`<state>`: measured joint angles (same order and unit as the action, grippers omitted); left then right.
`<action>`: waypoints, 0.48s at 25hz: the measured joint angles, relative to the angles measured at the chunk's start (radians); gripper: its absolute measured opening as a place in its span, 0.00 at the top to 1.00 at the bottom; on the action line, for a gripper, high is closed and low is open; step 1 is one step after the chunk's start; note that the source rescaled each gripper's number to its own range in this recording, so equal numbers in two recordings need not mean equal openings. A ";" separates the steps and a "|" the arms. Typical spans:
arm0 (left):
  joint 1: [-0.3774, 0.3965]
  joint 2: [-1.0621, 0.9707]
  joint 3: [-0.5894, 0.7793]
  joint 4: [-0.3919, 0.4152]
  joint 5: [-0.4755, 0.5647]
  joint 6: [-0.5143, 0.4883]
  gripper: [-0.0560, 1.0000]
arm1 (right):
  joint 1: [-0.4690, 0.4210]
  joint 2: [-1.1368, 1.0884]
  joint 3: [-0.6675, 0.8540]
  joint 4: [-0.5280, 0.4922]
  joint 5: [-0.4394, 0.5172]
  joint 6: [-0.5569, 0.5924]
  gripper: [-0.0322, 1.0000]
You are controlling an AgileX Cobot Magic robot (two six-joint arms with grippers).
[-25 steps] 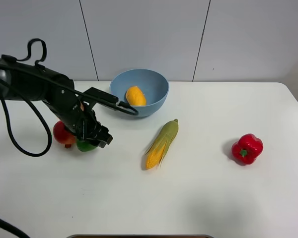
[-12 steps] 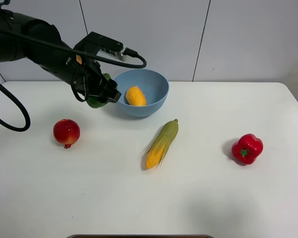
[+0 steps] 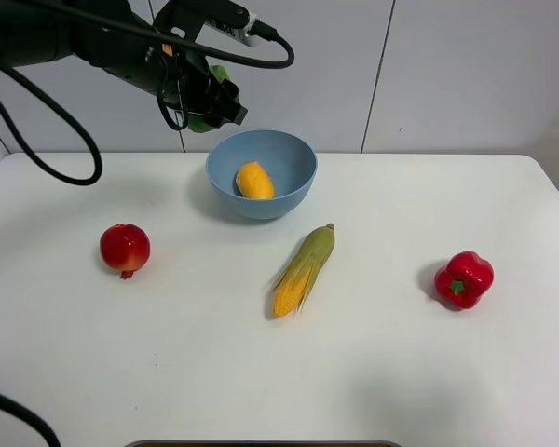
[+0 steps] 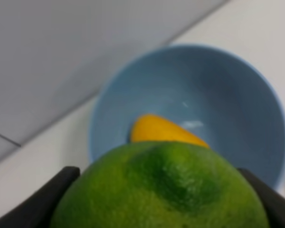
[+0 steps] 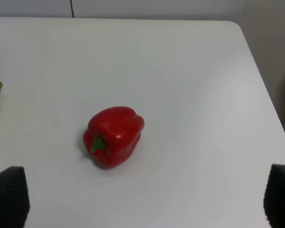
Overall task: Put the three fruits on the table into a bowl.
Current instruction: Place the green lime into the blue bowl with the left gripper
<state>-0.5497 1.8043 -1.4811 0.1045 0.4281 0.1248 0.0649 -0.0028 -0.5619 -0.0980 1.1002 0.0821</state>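
My left gripper [image 3: 210, 107] is shut on the glossy green lime-like fruit [image 4: 161, 190] and holds it in the air above the back-left rim of the light-blue bowl [image 3: 293, 154]. The yellow-orange mango [image 3: 253, 180] lies inside the bowl. On the left of the white table [image 3: 401, 372] the red pomegranate [image 3: 124, 249] sits by itself. In the right wrist view my right gripper [image 5: 145, 199] is open with nothing between its fingertips [image 5: 9, 194], hovering above the table near the right edge. The exterior view does not show it.
A partly husked corn cob [image 3: 303, 270] lies diagonally just in front of the bowl. A red bell pepper [image 3: 464, 278] rests at the right, seen below the right wrist camera as the pepper [image 5: 114, 136]. The left arm's black cable loops at the upper left.
The left gripper has lifted the lime from beside the pomegranate and carried it up and back to above the bowl's rim. The pomegranate stays put. The right side is unchanged.
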 joint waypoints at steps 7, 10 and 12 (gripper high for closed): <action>0.009 0.138 -0.143 0.030 -0.007 0.009 0.92 | 0.000 0.000 0.000 0.000 0.000 0.000 0.00; 0.009 0.195 -0.181 0.031 -0.038 0.025 0.92 | 0.000 0.000 0.000 0.000 0.000 0.000 0.00; 0.009 0.230 -0.200 0.032 -0.055 0.034 0.92 | 0.000 0.000 0.000 0.000 0.000 0.000 0.00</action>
<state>-0.5406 2.0341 -1.6814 0.1367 0.3726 0.1589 0.0649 -0.0028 -0.5619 -0.0980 1.1002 0.0821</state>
